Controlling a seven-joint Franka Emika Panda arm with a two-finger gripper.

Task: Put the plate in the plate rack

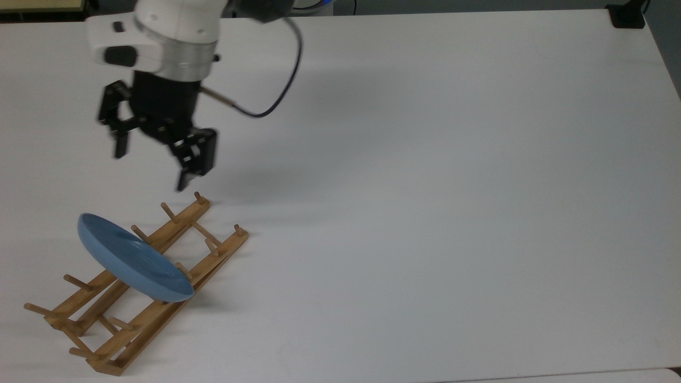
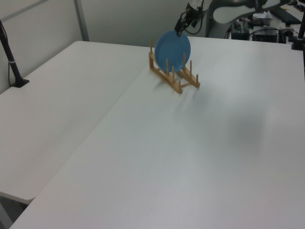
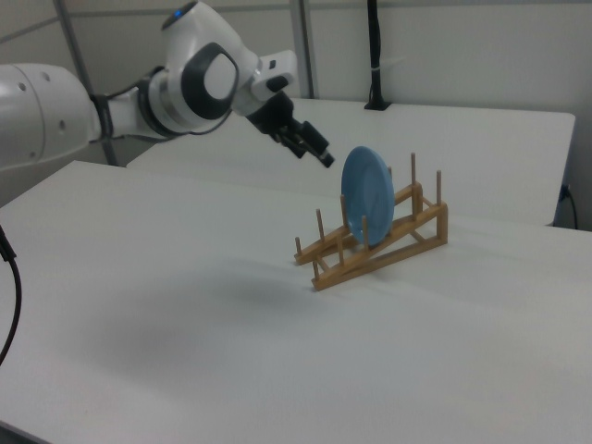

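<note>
The blue plate (image 1: 133, 258) stands on edge in the wooden plate rack (image 1: 159, 306), held between its upright pegs; it also shows as the plate (image 2: 172, 45) and the plate (image 3: 367, 197). The rack (image 2: 174, 76) lies on the white table, also seen as the rack (image 3: 388, 242). My gripper (image 1: 151, 170) hangs open and empty above the table, off the rack's far end toward the top view's upper right, clear of the plate. It appears too as the gripper (image 3: 310, 146) left of the plate and the gripper (image 2: 183, 25) just above it.
The white table (image 1: 425, 186) stretches wide to the top view's right of the rack. A black post base (image 1: 628, 16) sits at the far right corner. A second white table (image 2: 43, 119) adjoins in the left view, with a black stand (image 2: 12, 62).
</note>
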